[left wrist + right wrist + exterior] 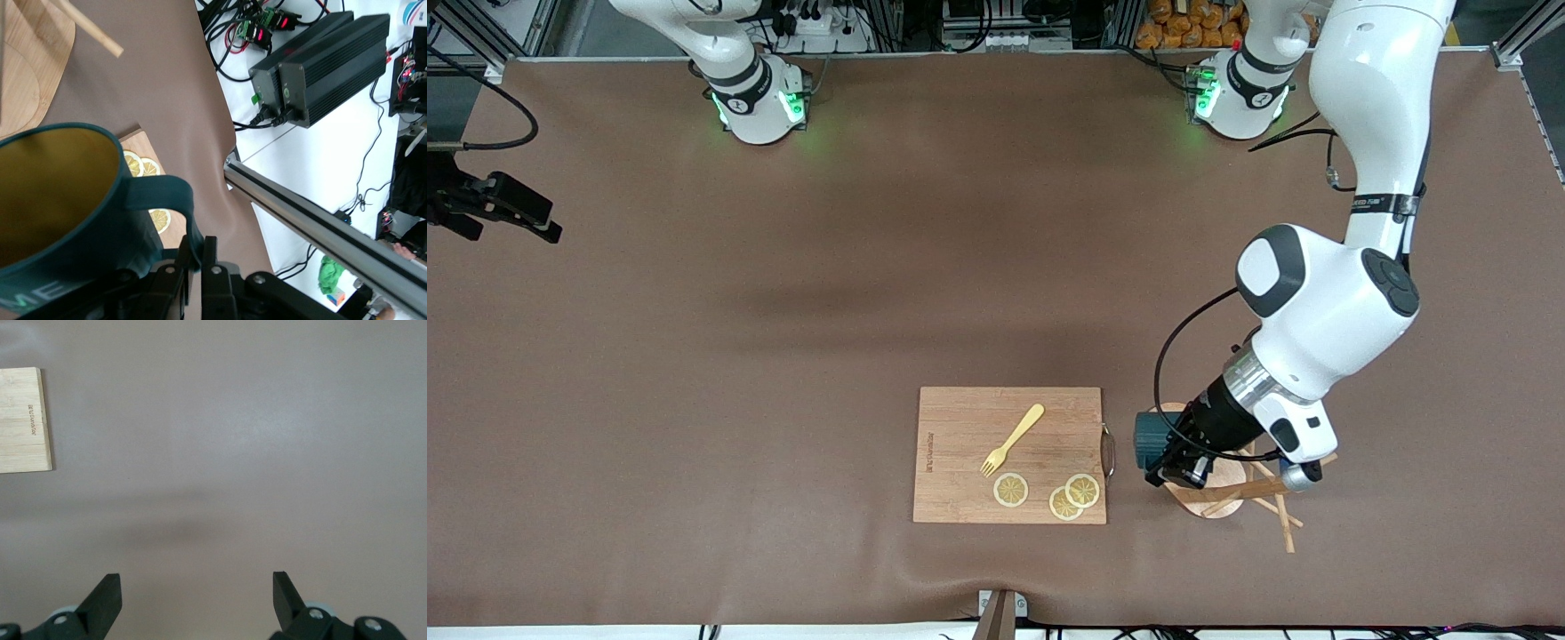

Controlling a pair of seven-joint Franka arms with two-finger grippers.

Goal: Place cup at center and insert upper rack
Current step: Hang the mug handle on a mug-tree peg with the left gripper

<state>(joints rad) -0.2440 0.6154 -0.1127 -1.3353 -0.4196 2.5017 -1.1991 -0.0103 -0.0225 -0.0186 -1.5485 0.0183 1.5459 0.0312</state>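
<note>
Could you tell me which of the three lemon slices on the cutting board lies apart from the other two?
The lemon slice just below the yellow fork's tines lies alone. The other two slices overlap each other at the cutting board's corner toward the left arm's end.

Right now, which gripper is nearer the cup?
Left. The left gripper is shut on the cup by its handle, over the rack; the right gripper waits open over bare table.

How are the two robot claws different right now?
The left claw is shut on the cup's handle; the right claw is open and holds nothing. The left claw is above the upper rack; the right claw hangs over bare table. Both claws are black.
</note>
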